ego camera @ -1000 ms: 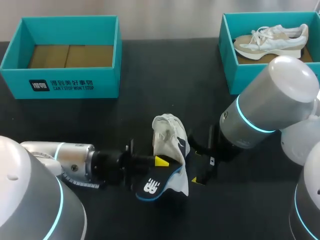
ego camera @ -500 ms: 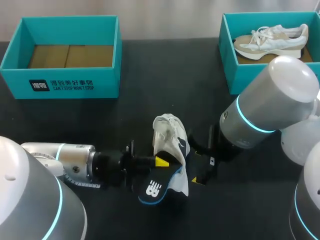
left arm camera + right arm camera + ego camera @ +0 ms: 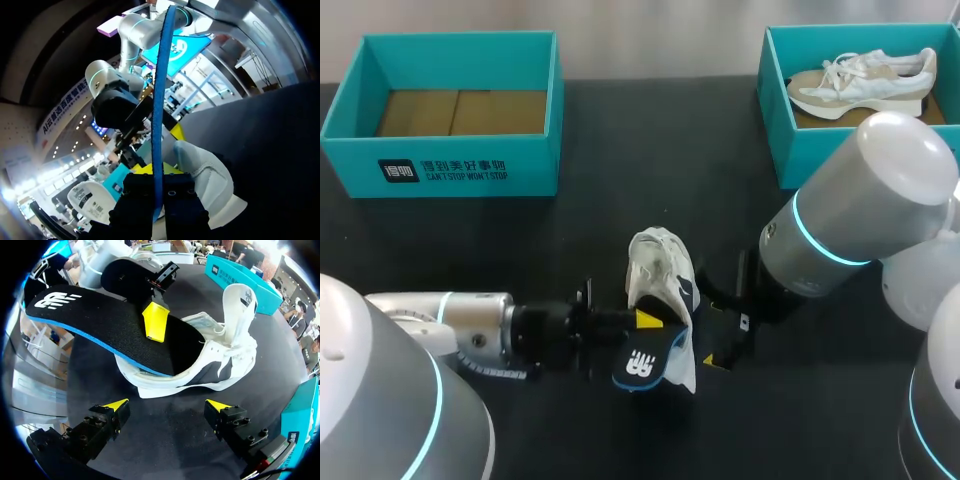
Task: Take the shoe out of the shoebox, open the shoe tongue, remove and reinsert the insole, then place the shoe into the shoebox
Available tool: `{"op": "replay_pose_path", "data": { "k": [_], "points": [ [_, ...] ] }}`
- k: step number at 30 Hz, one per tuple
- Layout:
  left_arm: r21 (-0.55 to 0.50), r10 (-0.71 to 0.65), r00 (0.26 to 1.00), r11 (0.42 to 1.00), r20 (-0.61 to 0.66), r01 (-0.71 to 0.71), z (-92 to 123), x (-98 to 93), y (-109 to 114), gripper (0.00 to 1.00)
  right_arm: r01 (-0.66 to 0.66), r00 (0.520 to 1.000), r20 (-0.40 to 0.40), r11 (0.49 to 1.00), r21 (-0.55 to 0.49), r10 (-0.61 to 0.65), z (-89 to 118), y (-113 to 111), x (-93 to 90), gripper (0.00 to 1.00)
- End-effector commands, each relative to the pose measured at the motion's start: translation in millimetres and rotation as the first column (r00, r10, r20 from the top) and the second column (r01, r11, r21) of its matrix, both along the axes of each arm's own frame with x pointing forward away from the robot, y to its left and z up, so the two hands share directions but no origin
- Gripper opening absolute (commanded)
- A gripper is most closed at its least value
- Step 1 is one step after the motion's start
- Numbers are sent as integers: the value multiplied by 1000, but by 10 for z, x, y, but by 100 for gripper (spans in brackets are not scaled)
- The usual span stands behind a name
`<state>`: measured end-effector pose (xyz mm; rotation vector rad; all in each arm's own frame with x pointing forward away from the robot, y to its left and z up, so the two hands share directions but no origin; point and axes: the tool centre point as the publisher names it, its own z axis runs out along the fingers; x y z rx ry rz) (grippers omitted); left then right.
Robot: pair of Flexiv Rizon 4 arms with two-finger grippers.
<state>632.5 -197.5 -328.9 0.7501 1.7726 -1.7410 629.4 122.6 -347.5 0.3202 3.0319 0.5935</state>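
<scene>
The left claw (image 3: 646,320) pinches the insole (image 3: 100,315), which sits half inside the shoe (image 3: 220,360). The right claw (image 3: 166,406), open, should probably steady the shoe next.

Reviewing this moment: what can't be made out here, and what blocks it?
- Right wrist view: insole far end, hidden inside the shoe; depth unclear.
- Left wrist view: insole edge-on; shoe's inside blocked by it and the left gripper.
- Head view: right gripper mostly under its own arm.
</scene>
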Motion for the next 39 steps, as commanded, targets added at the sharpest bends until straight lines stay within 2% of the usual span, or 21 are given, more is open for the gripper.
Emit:
{"op": "replay_pose_path", "data": {
  "k": [1,14,22,39],
  "points": [
    [14,2,1000,1000,-5,-2,-57,66,-36,0,2,1000,2,1000,-1,-2,-10,11,-13,100],
    [63,13,1000,998,-16,-12,-283,259,-90,0,2,1000,2,1000,-1,-2,-10,11,-13,100],
    [91,27,999,996,-33,-24,-374,283,-79,0,2,1000,2,1000,-1,-2,-10,11,-13,100],
    [86,32,998,996,-45,-28,-307,208,-9,0,2,1000,2,1000,-1,-2,-10,11,-13,100]
  ]
}}
